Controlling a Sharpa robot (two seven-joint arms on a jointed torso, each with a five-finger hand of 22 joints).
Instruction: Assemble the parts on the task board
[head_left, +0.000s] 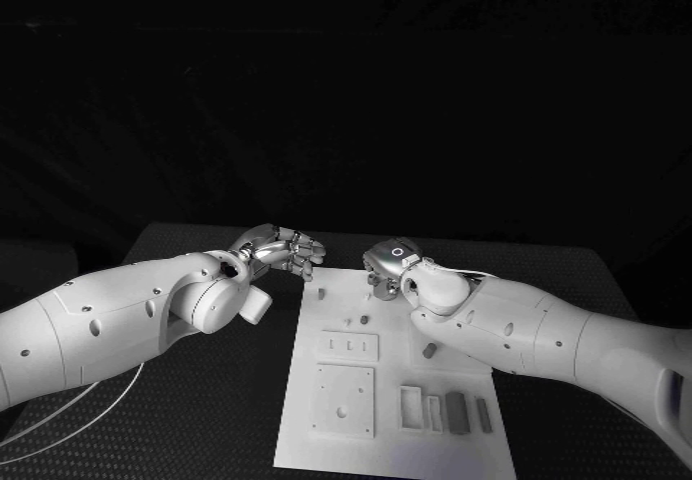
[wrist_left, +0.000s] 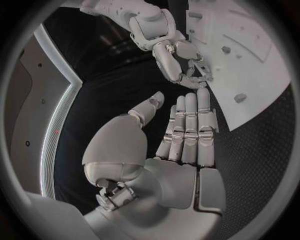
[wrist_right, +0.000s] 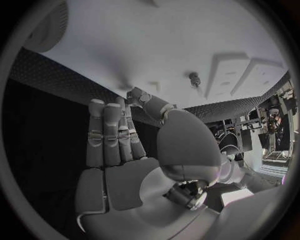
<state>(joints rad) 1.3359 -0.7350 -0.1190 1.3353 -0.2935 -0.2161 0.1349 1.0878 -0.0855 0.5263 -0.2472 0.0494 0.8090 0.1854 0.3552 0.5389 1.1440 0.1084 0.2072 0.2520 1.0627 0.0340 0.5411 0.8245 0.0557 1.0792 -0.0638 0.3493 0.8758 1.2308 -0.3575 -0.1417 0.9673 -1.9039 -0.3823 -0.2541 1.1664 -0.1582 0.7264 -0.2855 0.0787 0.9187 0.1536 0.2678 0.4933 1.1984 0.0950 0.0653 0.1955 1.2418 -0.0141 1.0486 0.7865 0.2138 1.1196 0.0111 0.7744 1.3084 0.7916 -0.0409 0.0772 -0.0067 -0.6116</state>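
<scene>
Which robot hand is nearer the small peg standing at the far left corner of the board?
Left. The left robot hand hovers just off the board's far left edge beside the peg; the right robot hand sits farther right, above the board.

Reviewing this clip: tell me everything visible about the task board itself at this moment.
The task board is a flat white rectangular plate, matte like plastic, lying flat on the black table, running lengthwise away from the robot. Its surface carries raised square blocks with small holes, long rectangular slots near the robot's end, and several small grey parts lying or standing on it. The right hand hangs over its far end, fingers down by a part; contact cannot be told. The left hand is off its far left corner.
</scene>
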